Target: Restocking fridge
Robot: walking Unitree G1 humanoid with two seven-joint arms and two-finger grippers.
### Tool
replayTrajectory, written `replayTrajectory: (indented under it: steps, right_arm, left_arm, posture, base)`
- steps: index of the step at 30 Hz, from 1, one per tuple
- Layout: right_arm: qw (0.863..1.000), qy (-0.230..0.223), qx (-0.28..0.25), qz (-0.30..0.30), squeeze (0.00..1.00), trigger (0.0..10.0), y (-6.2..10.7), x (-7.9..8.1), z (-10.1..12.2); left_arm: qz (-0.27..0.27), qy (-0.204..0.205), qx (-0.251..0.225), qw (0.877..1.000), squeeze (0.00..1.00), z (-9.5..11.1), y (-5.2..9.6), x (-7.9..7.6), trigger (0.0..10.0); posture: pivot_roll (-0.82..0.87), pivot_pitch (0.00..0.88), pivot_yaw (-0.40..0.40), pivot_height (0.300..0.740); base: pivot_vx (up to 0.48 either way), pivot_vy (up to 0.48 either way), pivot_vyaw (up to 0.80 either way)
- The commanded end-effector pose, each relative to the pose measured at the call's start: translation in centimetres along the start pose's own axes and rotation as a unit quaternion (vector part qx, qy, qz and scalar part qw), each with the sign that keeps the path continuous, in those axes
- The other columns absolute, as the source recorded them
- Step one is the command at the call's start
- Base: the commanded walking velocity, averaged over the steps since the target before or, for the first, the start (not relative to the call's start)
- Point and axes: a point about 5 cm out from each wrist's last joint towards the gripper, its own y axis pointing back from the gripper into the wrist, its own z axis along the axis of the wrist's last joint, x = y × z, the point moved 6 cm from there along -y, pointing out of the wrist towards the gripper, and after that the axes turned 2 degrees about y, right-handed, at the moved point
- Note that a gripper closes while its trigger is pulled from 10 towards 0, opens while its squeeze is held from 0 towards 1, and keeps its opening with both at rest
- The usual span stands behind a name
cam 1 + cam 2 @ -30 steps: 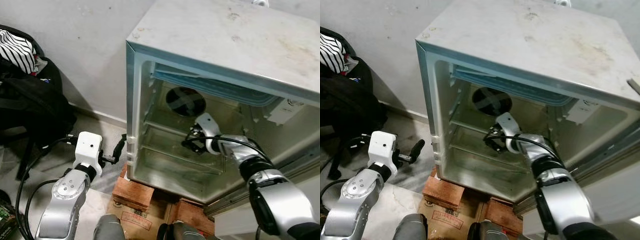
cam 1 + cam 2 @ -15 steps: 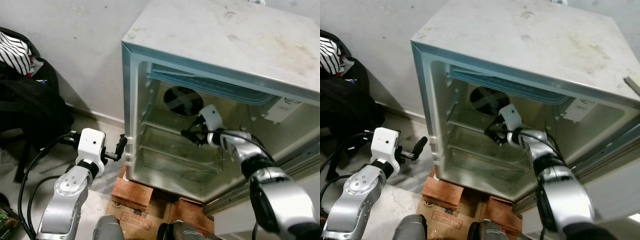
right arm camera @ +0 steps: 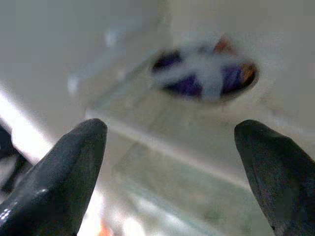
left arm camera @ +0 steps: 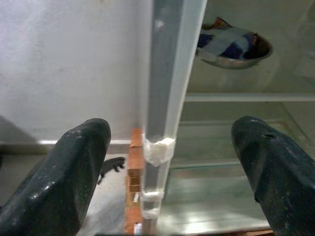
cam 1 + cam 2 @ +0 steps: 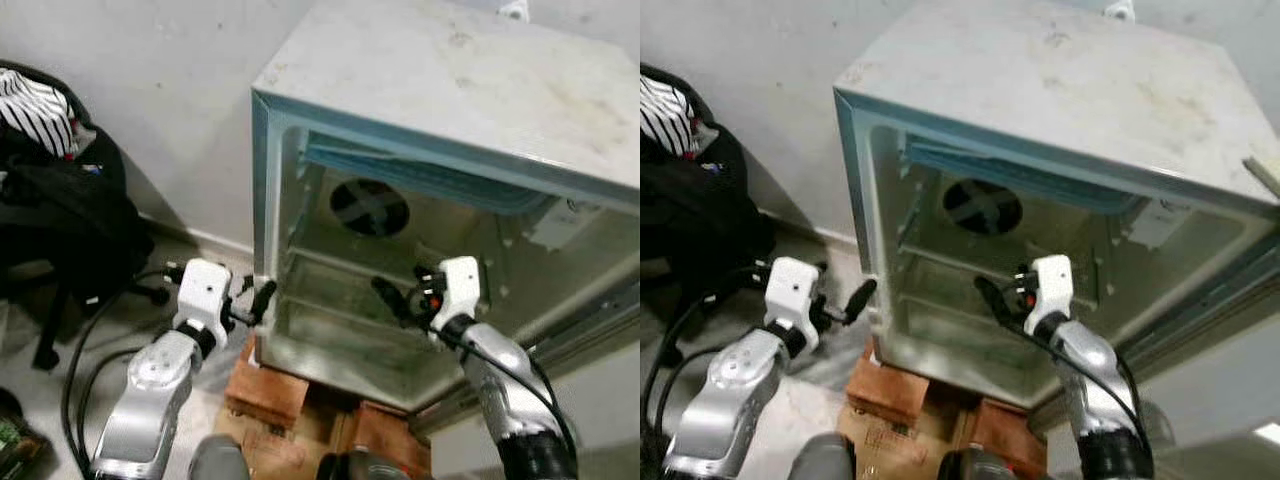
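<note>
Sitting on the upper glass shelf (image 5: 330,262) at the back of the open fridge (image 5: 460,90) is a metal bowl (image 4: 235,45) covered with crossed strips of pale tape over dark contents; from the head cameras it reads as a dark disc with a light cross (image 5: 369,206). Below that shelf is a second glass shelf (image 4: 216,169), bare where visible. Fridge stands on bricks (image 5: 268,388) and flattened cardboard (image 5: 892,432) on the floor.

Right gripper (image 5: 392,297) is held inside the fridge opening, in front of the lower shelf, below and apart from the bowl. Its two black fingers (image 3: 74,167) are spread wide with nothing between them; right wrist view is blurred, bowl centred beyond the gap.

Left gripper (image 5: 263,299) is at the fridge's left front edge, outside the cabinet. Its fingers (image 4: 69,172) are also spread wide and hold nothing; the fridge's side wall edge (image 4: 167,98) runs between them without visible contact.

To the robot's left, a black bag (image 5: 60,215) with a striped cloth (image 5: 35,100) on top rests against the grey wall (image 5: 150,90).
</note>
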Motion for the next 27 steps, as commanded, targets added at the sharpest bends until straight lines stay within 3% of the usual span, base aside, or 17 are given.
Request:
replayTrajectory:
  steps: [1,10,22,27]
  right_arm:
    - [0.999,-0.005,-0.013,-0.035,0.0,10.0,0.7,-0.8,0.4]
    - [0.992,-0.041,-0.002,-0.117,0.0,10.0,1.7,-2.7,0.1]
    - [0.994,-0.033,-0.002,-0.102,0.0,10.0,0.4,-1.8,0.6]
    - [0.995,-0.03,-0.005,-0.096,0.0,10.0,-0.1,-1.6,1.0]
  left_arm:
    - [-0.008,-0.005,-0.01,1.0,0.0,0.5,-0.4,-0.3,10.0]
    - [-0.033,-0.024,-0.01,0.999,0.0,0.3,-1.0,-1.0,10.0]
    - [-0.034,-0.025,-0.012,0.999,0.0,0.4,-1.6,-0.7,10.0]
    - [-0.043,-0.022,-0.026,0.998,0.0,0.9,-2.1,-0.8,10.0]
  posture:
    - [0.12,0.0,-0.079,0.74]
    - [0.13,0.0,-0.082,0.74]
    - [0.1,0.0,-0.052,0.74]
    - [0.1,0.0,-0.055,0.74]
  base:
    - [-0.3,0.0,0.0]
    - [-0.38,0.0,-0.08]
    - [-0.371,0.0,-0.78]
    - [0.0,0.0,-0.79]
